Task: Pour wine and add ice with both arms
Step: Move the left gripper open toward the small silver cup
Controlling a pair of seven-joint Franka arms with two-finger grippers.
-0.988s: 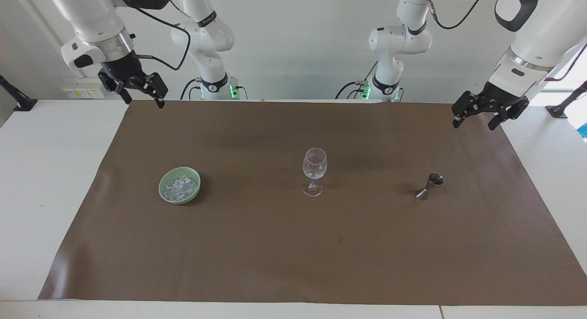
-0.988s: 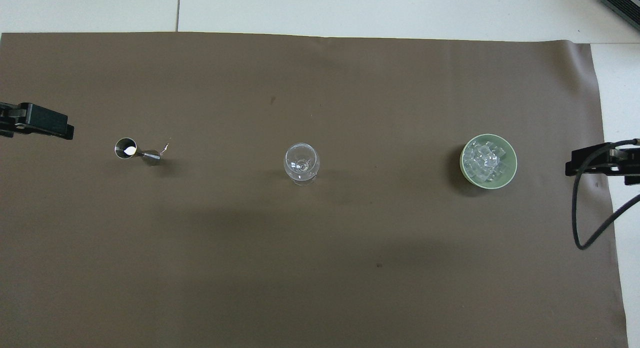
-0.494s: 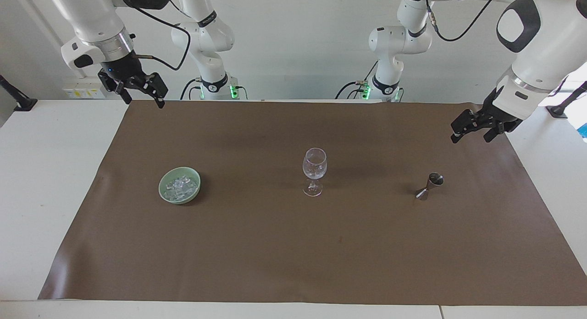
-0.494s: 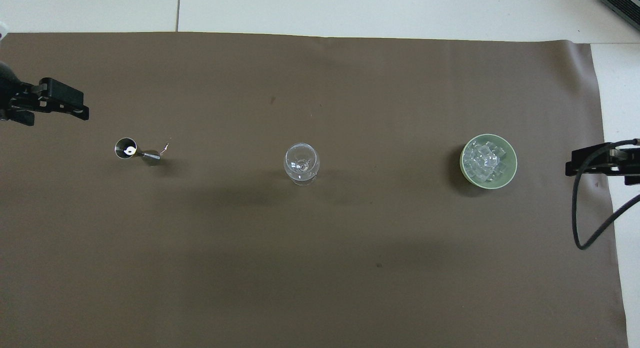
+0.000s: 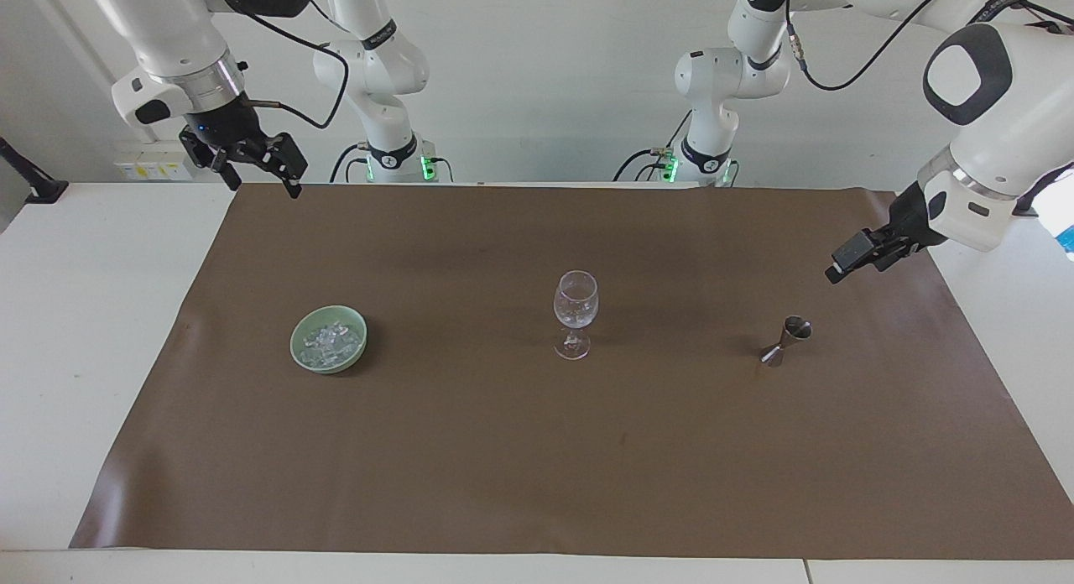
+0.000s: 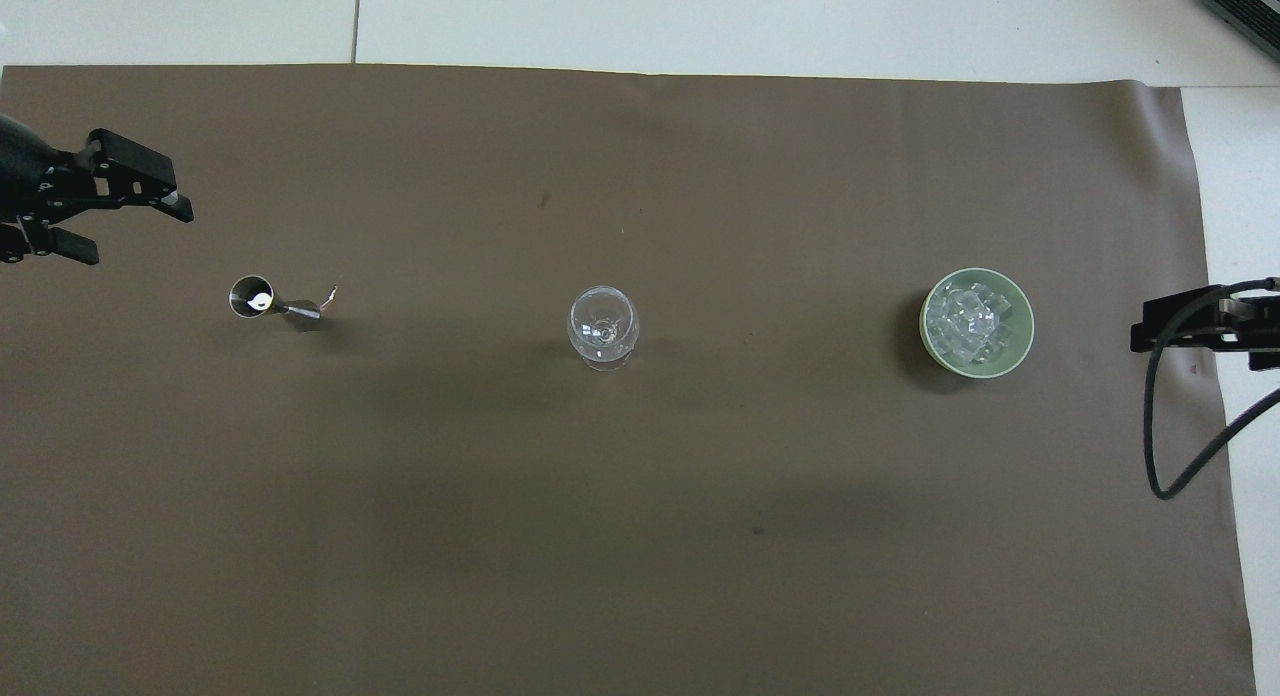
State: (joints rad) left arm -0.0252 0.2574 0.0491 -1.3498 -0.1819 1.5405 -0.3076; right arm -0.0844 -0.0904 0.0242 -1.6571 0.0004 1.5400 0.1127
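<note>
Though jaws spread, ice (image 5: 330, 341) in bowl (image 5: 303, 330), well apart.

No legible text, label, brand, number or sign appears in either view. A band around a joint of each arm carries small light marks, but these cannot be read.
</note>
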